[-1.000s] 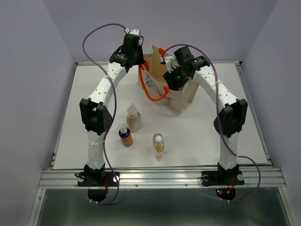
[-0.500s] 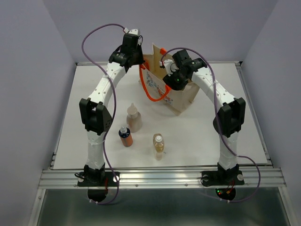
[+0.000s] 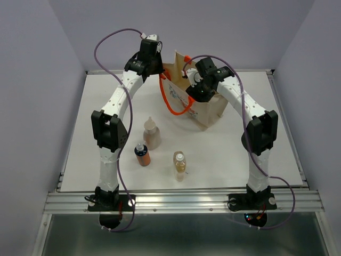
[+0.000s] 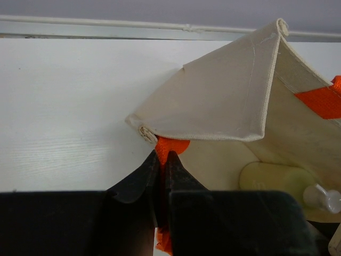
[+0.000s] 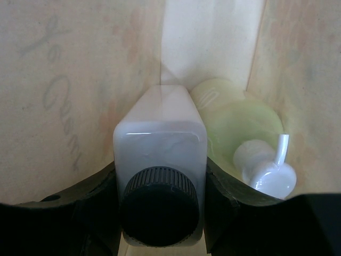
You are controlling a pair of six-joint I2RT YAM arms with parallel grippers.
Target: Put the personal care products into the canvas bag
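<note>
The beige canvas bag [image 3: 208,109] with orange handles stands at the back of the table. My left gripper [image 4: 161,160] is shut on an orange tab [image 4: 171,147] at the bag's rim [image 4: 213,136]. My right gripper [image 5: 160,176] is inside the bag, letting go of the white bottle with the dark cap [image 5: 160,160]. The round pale yellow-green bottle [image 5: 242,128] with its white pump lies on the bag's floor just beyond; it also shows in the left wrist view [image 4: 272,178]. The peach-pink bottle [image 3: 151,133], the orange-brown bottle [image 3: 141,154] and the clear amber bottle [image 3: 180,165] stand on the table in front.
The white table [image 3: 96,106] ends at a raised rail at the back [image 4: 106,24] and a metal rail at the front [image 3: 181,200]. An orange handle loop [image 3: 173,106] hangs down the bag's front left side.
My right gripper has moved left and down into the bag's opening with the white bottle. The left gripper has stayed at the bag's rim.
</note>
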